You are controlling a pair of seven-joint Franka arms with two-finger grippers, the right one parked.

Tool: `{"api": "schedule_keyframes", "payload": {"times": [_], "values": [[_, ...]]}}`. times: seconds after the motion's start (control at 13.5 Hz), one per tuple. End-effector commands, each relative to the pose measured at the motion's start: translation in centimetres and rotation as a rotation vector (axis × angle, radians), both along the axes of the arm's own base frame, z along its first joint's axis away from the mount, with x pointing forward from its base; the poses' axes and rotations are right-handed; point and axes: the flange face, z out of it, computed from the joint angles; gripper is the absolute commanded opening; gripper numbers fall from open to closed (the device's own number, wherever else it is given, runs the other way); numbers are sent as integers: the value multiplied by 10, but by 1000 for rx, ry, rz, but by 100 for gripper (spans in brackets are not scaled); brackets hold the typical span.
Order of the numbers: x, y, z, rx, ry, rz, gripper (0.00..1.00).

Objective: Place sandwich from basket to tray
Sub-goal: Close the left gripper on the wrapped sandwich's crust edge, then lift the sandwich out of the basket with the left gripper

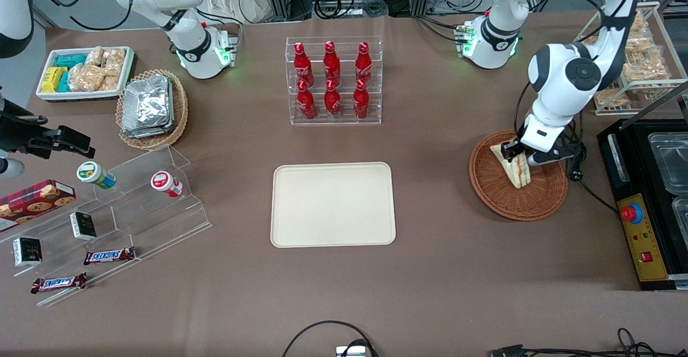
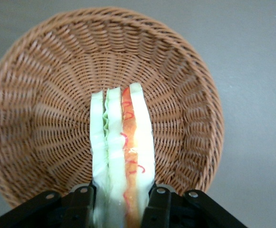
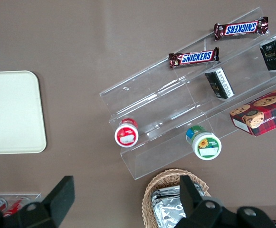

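Nearest the camera: we note two Snickers bars [image 1: 59,283] on the lowest step of a clear stepped stand [image 1: 161,212], toward the parked arm's end of the table from the tray.
Tray [image 1: 332,204]: cream-beige, flat on the brown table [image 1: 430,271], nothing on it; we take it as our landmark.
Basket [image 1: 497,195]: reddish-brown wicker, toward the working arm's end of the table from the tray, well apart from it, at about the same depth.
Sandwich [image 1: 516,170]: held above the basket; in the wrist view [image 2: 123,156] we see green and red filling between the white bread slices.
Gripper [image 1: 515,151]: over the basket, at the sandwich's upper end.
Fingers [image 2: 159,204]: we see them pinching the sandwich, one pad on each bread face.
Bottle rack [image 1: 333,80]: clear, six red bottles, farther from the camera than the tray.
Foil packets [image 1: 147,105]: in a tan wicker basket [image 1: 180,111], toward the parked arm's end from the tray.
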Motion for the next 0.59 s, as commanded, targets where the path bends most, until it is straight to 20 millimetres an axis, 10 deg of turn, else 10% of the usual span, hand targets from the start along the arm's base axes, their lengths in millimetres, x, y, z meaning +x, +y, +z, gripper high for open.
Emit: {"api": "schedule_keyframes", "payload": {"times": [0.0,0.52], "values": [[12,-13,36,24,-7,-110,35],[49,-93,110,36,24,-254,37]]}}
